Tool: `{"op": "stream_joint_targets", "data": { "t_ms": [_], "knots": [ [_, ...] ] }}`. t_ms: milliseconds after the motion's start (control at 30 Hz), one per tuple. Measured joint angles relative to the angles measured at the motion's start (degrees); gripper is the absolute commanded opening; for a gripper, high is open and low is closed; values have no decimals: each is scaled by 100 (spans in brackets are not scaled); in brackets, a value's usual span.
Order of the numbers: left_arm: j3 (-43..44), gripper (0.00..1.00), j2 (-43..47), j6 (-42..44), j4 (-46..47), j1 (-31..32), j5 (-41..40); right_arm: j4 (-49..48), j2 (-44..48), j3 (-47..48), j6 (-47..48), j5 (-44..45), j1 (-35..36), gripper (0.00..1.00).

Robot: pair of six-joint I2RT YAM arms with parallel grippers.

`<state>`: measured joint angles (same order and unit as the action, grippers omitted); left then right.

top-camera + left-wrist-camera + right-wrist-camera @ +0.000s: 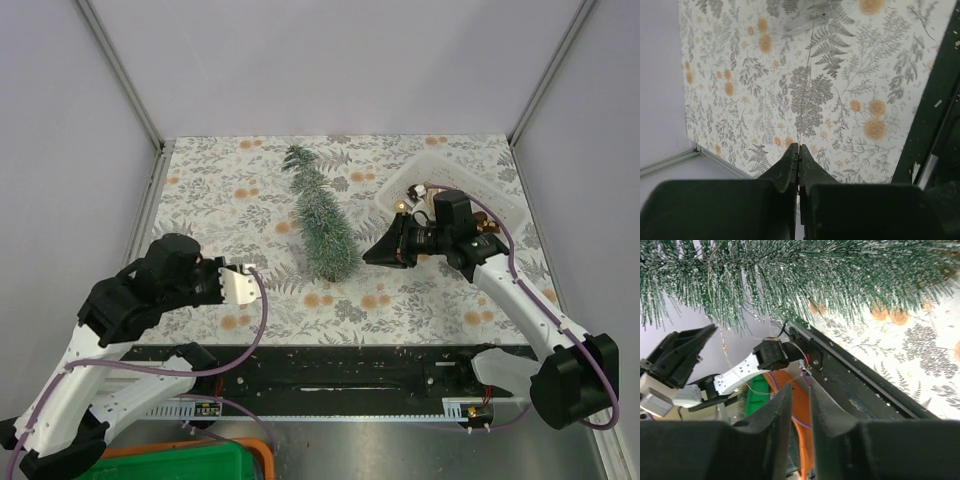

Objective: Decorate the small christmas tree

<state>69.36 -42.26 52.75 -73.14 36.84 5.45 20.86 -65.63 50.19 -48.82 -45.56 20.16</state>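
While the small christmas tree (322, 225) stands upright, right gripper (370, 254) hovers nearby.

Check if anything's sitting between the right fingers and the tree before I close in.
Nothing visible blocks it. The right gripper points at the small christmas tree, with only open air between. A thin gold wire dangles from the bristles, off to the side.
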Motion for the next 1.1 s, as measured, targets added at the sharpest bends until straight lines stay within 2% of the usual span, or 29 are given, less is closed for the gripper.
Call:
{"op": "stream_joint_targets", "data": {
  "t_ms": [100,300,467,567,667,767,833,900,1100],
  "knots": [
    [-289,0,256,-223,468,0,-284,192,26,20,177,164,0,43],
    [-374,0,667,-345,1067,0,-918,223,17,203,463,420,0,44],
    [-485,0,688,-31,1154,0,-1344,105,-122,133,739,518,17,37],
    [-490,0,678,-4,1102,0,-1355,79,-76,-133,955,885,210,36],
    [-503,0,636,-37,1036,0,-1349,48,214,-608,1075,1445,616,50],
    [-682,0,632,-203,1241,0,-1458,-4,645,-822,1185,2059,721,77],
    [-925,0,629,-400,1526,0,-1648,-269,866,-815,1285,2474,719,83],
    [-1130,0,579,-667,1725,-2,-1821,-540,916,-634,1460,2887,719,84],
    [-1200,0,304,-1438,2155,-146,-1923,-1589,31,750,1869,3130,717,94]
  ]
}}
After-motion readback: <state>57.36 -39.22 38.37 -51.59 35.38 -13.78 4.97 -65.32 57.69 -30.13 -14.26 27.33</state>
